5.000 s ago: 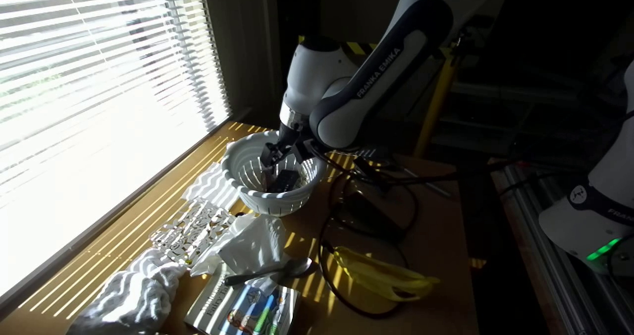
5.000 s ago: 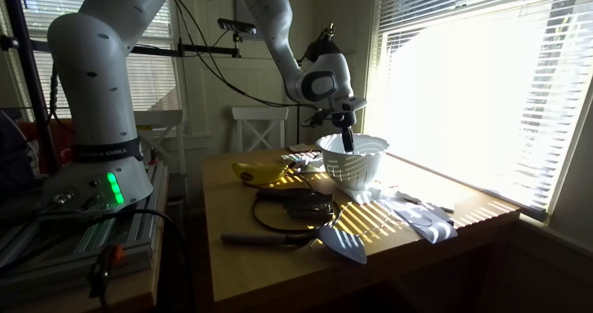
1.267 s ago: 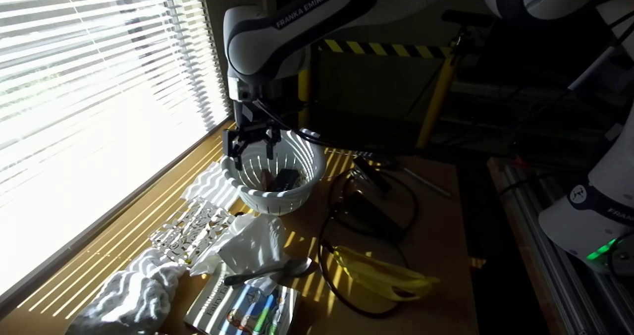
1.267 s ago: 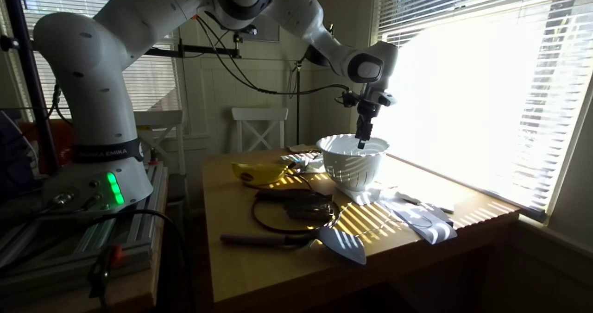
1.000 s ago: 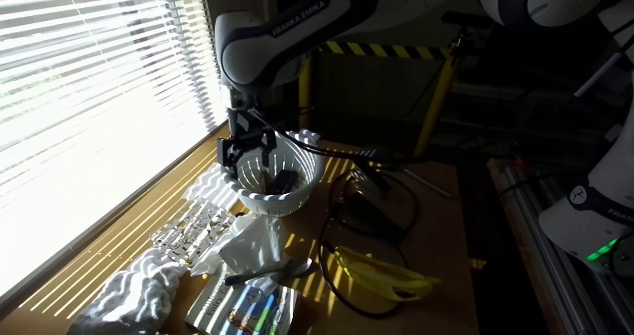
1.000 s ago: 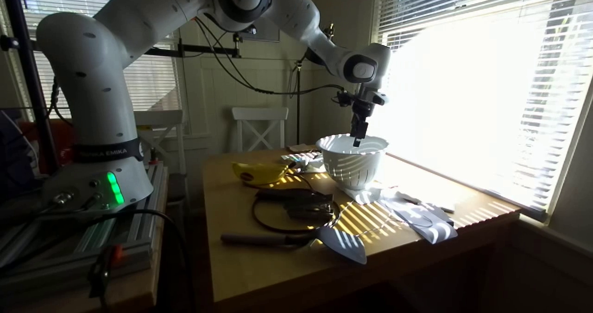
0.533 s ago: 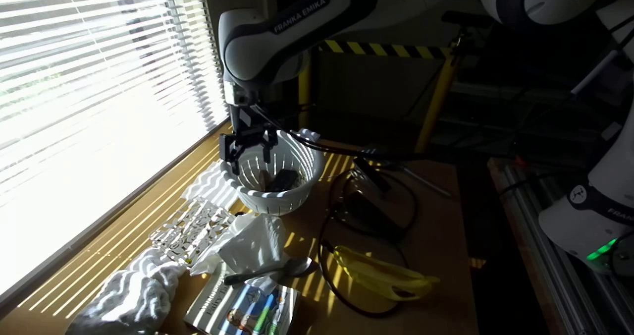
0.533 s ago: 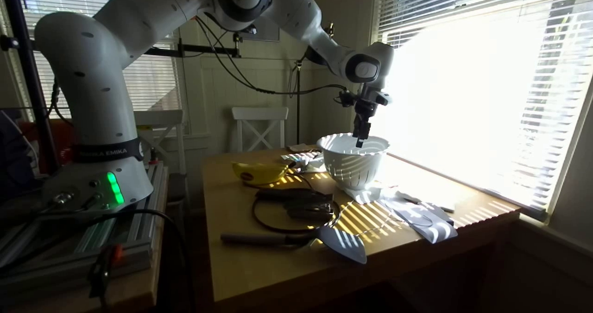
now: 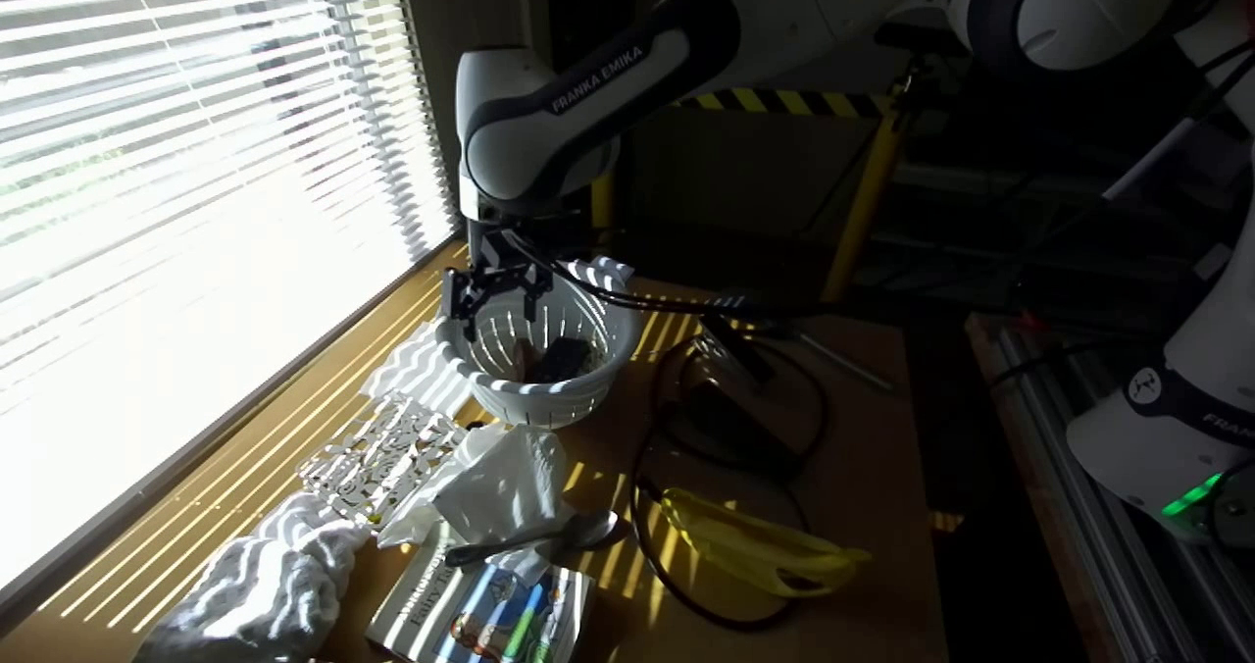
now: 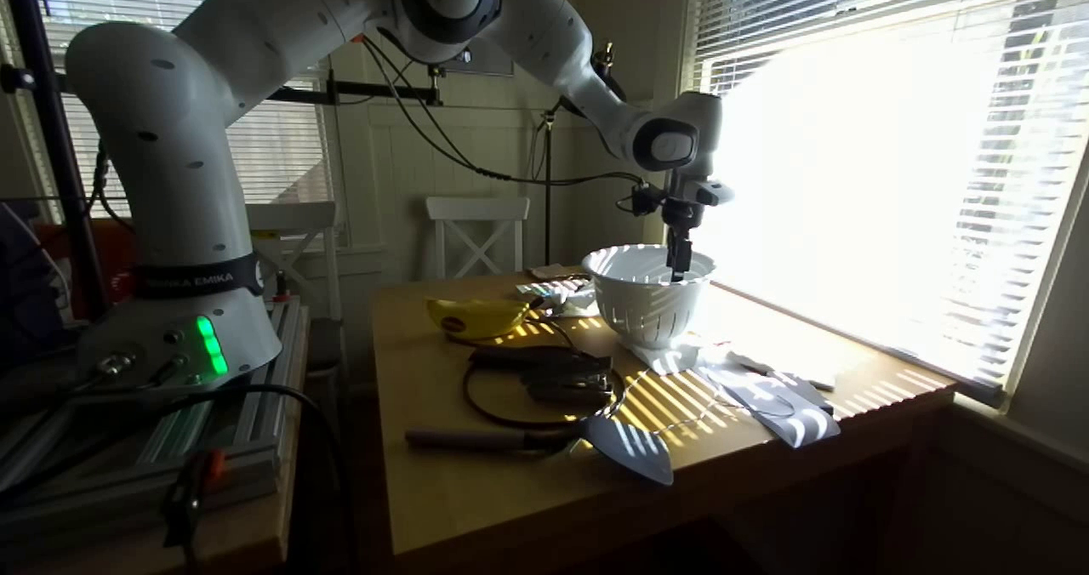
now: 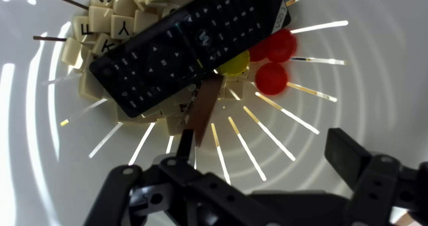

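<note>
My gripper point(image 11: 262, 144) stands wide open with nothing between its fingers. Its tips are over the mouth of a white slotted bowl point(image 9: 544, 410), on the window side, as both exterior views show. Inside the bowl, the wrist view shows a black remote control point(image 11: 160, 60) lying across a heap of cream letter tiles point(image 11: 100, 18). A flat brown piece point(image 11: 204, 107) sticks out from under the remote; one fingertip overlaps its end in the picture, and I cannot tell whether they touch. Red discs point(image 11: 271, 79) and a yellow disc point(image 11: 236, 64) lie beside the remote.
A yellow bag-like item point(image 9: 760, 545) and dark cables lie on the table. A spatula point(image 10: 625, 449) rests near the table edge. A spoon point(image 9: 593, 529) lies on a book point(image 9: 412, 609), with crumpled white tissue point(image 9: 505, 486) and a grey cloth point(image 9: 265, 585) nearby. Blinds point(image 9: 196, 104) border one side.
Over five seconds my gripper has shifted toward the window side of the bowl. In the last half second it has tipped more upright and sunk lower. The bowl stays put.
</note>
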Controlling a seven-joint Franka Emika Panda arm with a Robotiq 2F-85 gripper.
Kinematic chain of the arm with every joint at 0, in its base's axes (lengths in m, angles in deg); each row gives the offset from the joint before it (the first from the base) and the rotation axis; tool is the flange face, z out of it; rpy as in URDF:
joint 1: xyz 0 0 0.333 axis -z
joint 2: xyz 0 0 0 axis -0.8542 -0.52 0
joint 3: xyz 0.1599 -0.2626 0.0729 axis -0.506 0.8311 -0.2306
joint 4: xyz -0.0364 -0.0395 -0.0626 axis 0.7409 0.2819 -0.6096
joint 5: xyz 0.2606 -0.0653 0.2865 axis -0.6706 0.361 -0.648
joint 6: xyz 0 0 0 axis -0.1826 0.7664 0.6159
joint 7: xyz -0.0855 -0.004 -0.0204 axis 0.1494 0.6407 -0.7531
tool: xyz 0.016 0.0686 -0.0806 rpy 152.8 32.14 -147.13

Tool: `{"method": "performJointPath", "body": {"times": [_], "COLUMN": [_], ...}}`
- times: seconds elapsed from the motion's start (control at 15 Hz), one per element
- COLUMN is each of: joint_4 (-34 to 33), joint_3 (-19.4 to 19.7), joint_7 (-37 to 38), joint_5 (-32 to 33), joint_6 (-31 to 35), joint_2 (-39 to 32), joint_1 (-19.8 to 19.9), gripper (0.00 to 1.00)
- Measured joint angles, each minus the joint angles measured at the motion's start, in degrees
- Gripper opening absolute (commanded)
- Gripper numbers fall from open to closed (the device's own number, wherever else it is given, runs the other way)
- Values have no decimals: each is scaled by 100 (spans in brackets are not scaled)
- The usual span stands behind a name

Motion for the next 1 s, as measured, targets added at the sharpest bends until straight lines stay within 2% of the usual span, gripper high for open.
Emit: {"method": "performJointPath", "body": {"times": [0.27, 0.33, 0.47, 0.53, 0.67, 1.0], "joint_4": [136, 161, 213, 234, 243, 219], "joint_3": [171, 173, 171, 170, 173, 260], "joint_7": [187, 206, 242, 261, 320, 487], "joint_5": [91, 91, 92, 94, 104, 109], "joint_6": [27, 23, 3, -13, -34, -39], "joint_2": [-25, -48, -112, -152, -246, -374], "joint_1": [-1, -2, -31, -54, -89, -67], "gripper": [95, 89, 89, 83, 57, 22]}}
